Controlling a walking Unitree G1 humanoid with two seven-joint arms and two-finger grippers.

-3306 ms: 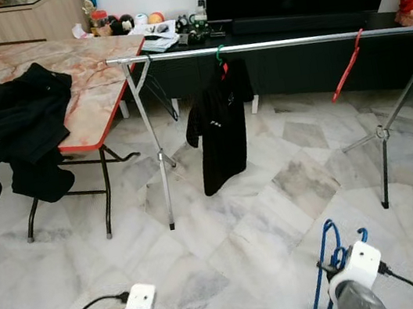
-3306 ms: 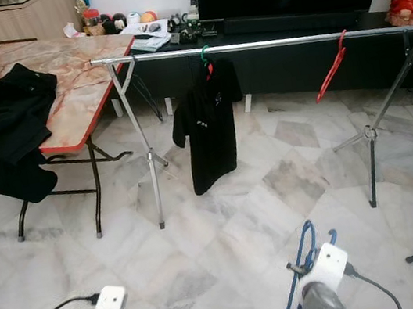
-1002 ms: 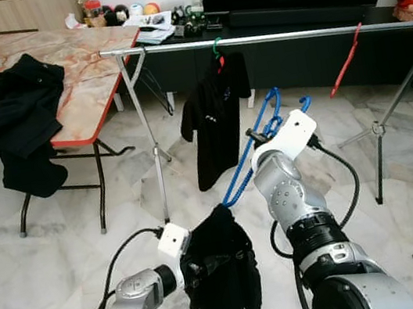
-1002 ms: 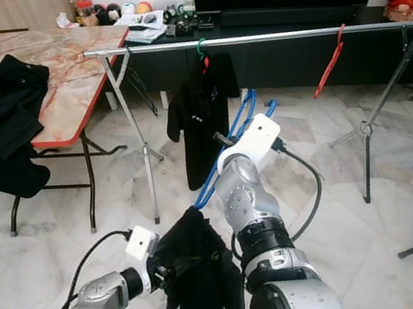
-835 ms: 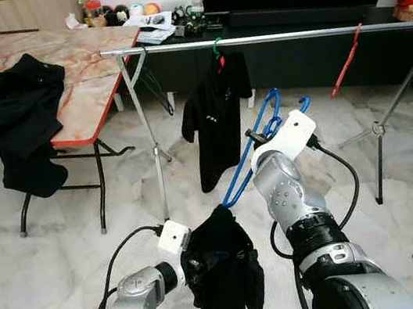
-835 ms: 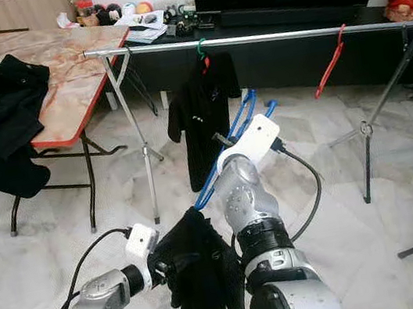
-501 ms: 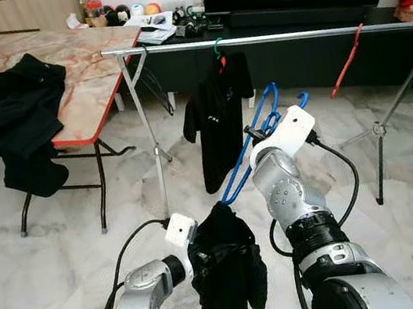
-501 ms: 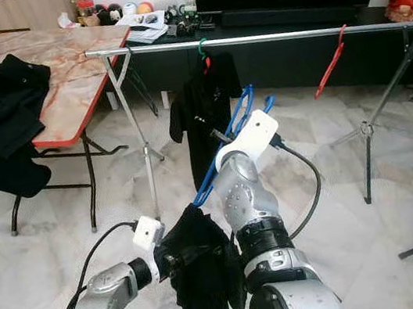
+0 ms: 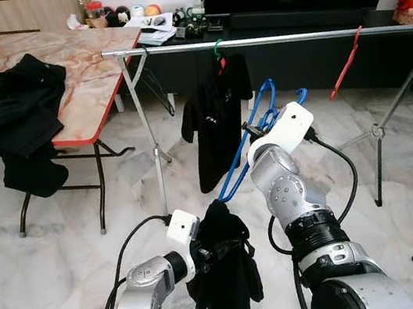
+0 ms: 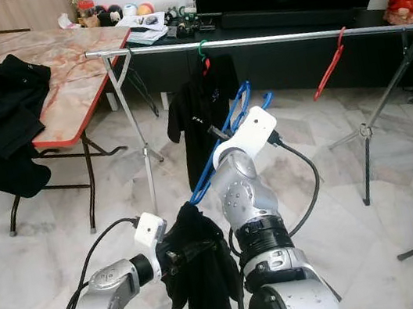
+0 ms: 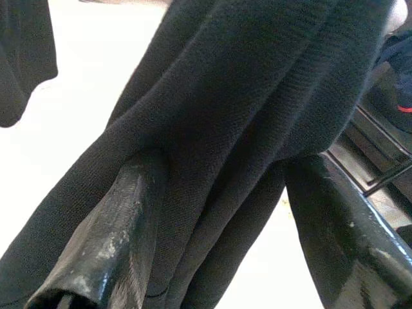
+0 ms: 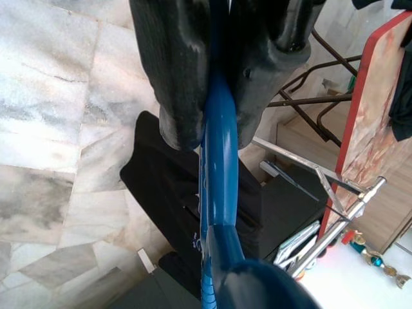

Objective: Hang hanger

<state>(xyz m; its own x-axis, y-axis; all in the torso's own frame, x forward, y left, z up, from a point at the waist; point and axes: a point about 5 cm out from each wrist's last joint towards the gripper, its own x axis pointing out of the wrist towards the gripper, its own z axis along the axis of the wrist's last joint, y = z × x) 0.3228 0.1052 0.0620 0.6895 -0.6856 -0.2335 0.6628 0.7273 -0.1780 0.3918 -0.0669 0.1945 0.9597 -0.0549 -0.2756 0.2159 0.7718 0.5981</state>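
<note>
The blue hanger is pinched between the fingers of the right gripper, and its long side slants up and away, from the black cloth low down toward the silver rail far off. The black cloth is between the open fingers of the left gripper, nearest of all, and the low end of the hanger is seen touching or going into it. Farther on, a black shirt and a red hanger are hung on the rail. The hook end is pointed at the rail but kept well below it, so the lift is best done by the right arm.
</note>
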